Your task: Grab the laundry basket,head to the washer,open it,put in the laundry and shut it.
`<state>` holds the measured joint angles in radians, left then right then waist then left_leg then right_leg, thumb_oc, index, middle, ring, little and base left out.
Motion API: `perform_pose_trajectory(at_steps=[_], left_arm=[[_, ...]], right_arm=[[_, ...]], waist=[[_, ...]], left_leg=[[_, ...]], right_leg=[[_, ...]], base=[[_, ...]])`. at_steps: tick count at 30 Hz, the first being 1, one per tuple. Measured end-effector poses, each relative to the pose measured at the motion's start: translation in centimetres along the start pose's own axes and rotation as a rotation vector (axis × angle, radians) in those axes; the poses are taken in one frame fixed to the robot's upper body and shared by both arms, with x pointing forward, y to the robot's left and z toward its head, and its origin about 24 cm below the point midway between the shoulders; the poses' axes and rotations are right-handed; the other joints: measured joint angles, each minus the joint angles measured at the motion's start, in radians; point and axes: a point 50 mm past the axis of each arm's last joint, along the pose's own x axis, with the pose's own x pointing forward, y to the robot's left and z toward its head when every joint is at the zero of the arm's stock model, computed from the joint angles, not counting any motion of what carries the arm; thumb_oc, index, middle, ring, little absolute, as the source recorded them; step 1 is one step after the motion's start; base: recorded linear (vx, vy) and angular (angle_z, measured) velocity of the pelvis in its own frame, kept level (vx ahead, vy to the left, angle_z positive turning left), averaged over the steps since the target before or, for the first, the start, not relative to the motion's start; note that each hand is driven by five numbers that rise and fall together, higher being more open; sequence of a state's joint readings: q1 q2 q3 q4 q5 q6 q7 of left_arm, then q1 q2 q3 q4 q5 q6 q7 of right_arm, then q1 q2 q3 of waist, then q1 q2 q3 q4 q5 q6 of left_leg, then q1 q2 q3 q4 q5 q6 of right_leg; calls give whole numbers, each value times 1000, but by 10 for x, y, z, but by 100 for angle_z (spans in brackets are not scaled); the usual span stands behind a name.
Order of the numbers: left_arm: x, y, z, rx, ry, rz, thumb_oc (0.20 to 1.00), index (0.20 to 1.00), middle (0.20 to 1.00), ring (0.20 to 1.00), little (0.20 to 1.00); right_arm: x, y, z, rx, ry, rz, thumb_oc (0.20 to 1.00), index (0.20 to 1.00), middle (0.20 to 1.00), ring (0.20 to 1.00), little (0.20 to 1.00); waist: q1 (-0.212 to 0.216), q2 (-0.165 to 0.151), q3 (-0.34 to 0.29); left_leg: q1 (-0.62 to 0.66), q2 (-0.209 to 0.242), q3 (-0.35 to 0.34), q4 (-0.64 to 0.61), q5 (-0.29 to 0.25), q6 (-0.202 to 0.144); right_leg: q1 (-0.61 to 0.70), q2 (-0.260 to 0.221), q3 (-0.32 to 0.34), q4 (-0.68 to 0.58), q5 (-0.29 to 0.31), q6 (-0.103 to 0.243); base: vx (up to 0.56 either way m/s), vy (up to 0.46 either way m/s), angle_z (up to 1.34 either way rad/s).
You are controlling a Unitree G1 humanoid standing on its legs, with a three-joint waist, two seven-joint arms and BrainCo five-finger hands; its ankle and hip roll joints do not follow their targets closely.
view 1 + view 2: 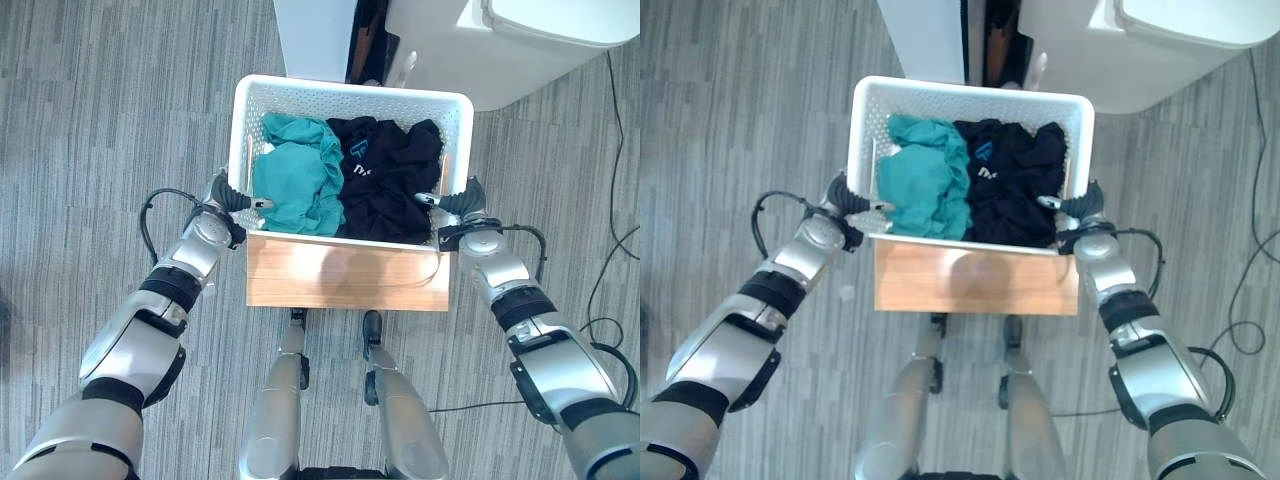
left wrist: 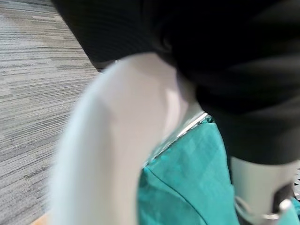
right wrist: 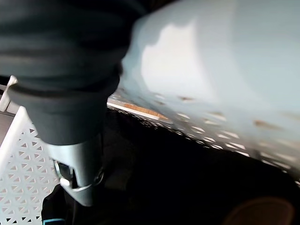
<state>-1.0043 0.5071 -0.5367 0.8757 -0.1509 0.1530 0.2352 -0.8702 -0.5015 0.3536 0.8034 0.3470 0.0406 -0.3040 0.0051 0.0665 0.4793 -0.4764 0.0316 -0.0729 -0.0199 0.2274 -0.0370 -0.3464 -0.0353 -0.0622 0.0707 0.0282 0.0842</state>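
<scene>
A white perforated laundry basket holds a teal garment on its left and black clothes on its right. My left hand is open at the basket's left rim, its thumb reaching inside over the teal cloth. At the opposite side my right hand is open at the right rim, with its thumb inside beside the black clothes. The white washer stands just beyond the basket, at the far right.
A wooden stand shows under the basket's near edge; whether the basket rests on it I cannot tell. A white cabinet stands left of the washer, a dark gap between them. Grey striped floor lies on both sides.
</scene>
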Motion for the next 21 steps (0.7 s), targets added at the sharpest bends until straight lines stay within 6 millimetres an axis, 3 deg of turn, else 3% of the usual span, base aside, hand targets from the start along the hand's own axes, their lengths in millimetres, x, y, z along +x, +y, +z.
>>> perform_pose_trajectory(at_steps=[4, 6, 9, 11, 15, 21], left_arm=[[5, 9, 11, 54, -11, 24, 1000, 1000, 1000, 1000, 1000], [10, 19, 22, 90, -16, 55, 1000, 1000, 1000, 1000, 1000], [17, 43, 53, 237, -73, 124, 1000, 1000, 1000, 1000, 1000], [18, 51, 60, 274, -83, 147, 1000, 1000, 1000, 1000, 1000], [19, 56, 62, 300, -84, 163, 1000, 1000, 1000, 1000, 1000], [20, 55, 47, 296, -33, 159, 1000, 1000, 1000, 1000, 1000]], right_arm=[[0, 0, 0, -9, -4, 3, 1000, 1000, 1000, 1000, 1000], [0, 1, 1, -9, -8, 6, 1000, 1000, 1000, 1000, 1000], [0, 6, 6, -20, -30, 25, 1000, 1000, 1000, 1000, 1000], [0, 6, 9, -17, -42, 28, 1000, 1000, 1000, 1000, 1000], [-1, 6, 12, -8, -66, 29, 1000, 1000, 1000, 1000, 1000], [-1, 6, 17, 2, -92, 31, 1000, 1000, 1000, 1000, 1000]], waist=[[-3, 0, 0], [-9, 0, 0], [-24, 0, 0], [-29, 0, 0], [-39, -1, 0], [-48, -2, 0]], left_leg=[[-1, 0, -1, 0, 0, 0], [-3, 0, -1, 0, 0, 0], [-8, -1, 1, 0, 5, 6], [-13, -1, 1, 1, 5, 6], [-21, -2, 1, 1, 5, 7], [-47, -1, 2, 14, 5, 6]], right_leg=[[-2, 0, 0, 3, 0, 0], [-4, 0, 0, 4, 0, 0], [-13, -1, 2, 10, -1, 1], [-18, 0, 2, 11, -2, 1], [-30, -1, 3, 18, -3, 3], [-63, -1, 5, 49, -12, 4]], base=[[0, 0, 0], [0, 0, 0], [2, 3, -1], [0, 0, 0], [0, 0, 0], [0, 0, 0]])
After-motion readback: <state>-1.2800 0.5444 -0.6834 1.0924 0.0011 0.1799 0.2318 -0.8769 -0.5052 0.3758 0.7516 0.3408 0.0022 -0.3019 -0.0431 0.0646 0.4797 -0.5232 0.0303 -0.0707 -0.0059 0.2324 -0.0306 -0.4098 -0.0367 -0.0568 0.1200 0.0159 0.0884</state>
